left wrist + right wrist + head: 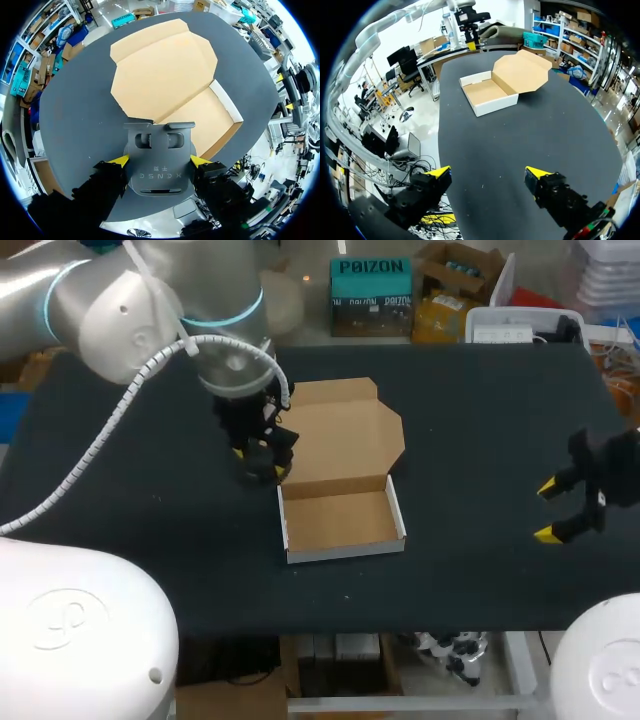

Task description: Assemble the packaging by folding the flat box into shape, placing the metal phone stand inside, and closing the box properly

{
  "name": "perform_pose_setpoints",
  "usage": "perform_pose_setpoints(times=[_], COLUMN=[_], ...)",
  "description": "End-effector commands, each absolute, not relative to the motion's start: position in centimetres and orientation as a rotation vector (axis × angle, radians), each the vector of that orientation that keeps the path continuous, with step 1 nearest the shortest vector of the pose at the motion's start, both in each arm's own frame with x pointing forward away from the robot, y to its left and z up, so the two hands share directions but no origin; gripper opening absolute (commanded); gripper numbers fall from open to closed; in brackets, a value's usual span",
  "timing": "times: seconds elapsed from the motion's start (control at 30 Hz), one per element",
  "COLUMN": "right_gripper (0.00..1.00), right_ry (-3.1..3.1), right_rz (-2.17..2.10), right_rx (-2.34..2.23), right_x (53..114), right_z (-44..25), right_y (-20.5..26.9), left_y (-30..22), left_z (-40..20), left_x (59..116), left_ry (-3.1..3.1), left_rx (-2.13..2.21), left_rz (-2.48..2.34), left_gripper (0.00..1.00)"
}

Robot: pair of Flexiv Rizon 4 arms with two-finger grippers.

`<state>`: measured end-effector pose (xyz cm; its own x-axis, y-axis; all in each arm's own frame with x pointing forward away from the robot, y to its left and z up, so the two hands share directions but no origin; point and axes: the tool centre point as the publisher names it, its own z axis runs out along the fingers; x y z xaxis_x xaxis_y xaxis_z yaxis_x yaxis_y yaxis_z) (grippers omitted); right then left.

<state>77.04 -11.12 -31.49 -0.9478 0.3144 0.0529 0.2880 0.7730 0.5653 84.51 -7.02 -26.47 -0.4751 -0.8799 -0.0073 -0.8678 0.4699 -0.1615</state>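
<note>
1. Left gripper (pixel 159 160): yellow tips clamped from both sides on the grey metal phone stand (pixel 160 145), open box just ahead of the fingers.
2. Seen from the head camera, left gripper (pixel 262 455) over the black table (pixel 480 420), just beside the tray's left rear corner, by the lid's fold.
3. Cardboard box (pixel 345 548) folded into shape near mid-table: tray open upward, white outer walls, lid (pixel 345 430) tilted back open behind it.
4. Right gripper (pixel 548 510): fingers spread wide over bare tabletop near the table's right edge, well apart from the box.
</note>
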Motion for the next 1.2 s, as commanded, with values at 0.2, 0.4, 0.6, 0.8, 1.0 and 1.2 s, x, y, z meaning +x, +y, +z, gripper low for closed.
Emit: perform_pose_setpoints(times=[0.2, 0.4, 0.6, 0.8, 1.0, 1.2], right_gripper=[1.0, 1.0, 1.0, 1.0, 1.0, 1.0], right_ry=[2.917, 2.917, 2.917, 2.917, 2.917, 2.917], right_rz=[0.924, 0.924, 0.924, 0.924, 0.924, 0.924], right_rx=[0.494, 0.494, 0.494, 0.494, 0.494, 0.494], right_x=[77.1, 77.1, 77.1, 77.1, 77.1, 77.1], right_z=[-31.4, -31.4, -31.4, -31.4, -31.4, -31.4], right_y=[-11.2, -11.2, -11.2, -11.2, -11.2, -11.2], left_y=[-10.3, -12.0, -13.6, -14.9, -15.8, -16.3], left_z=[-27.4, -28.6, -29.7, -31.0, -32.4, -33.2], left_x=[84.2, 84.3, 84.9, 85.4, 85.6, 84.9], left_ry=[2.6, 2.627, 2.637, 2.654, 2.658, 2.693], left_rx=[-1.505, -1.477, -1.46, -1.454, -1.455, -1.454], left_rz=[-0.13, -0.122, -0.132, -0.137, -0.131, -0.154], left_gripper=[0.0, 0.0, 0.0, 0.0, 0.0, 0.0])
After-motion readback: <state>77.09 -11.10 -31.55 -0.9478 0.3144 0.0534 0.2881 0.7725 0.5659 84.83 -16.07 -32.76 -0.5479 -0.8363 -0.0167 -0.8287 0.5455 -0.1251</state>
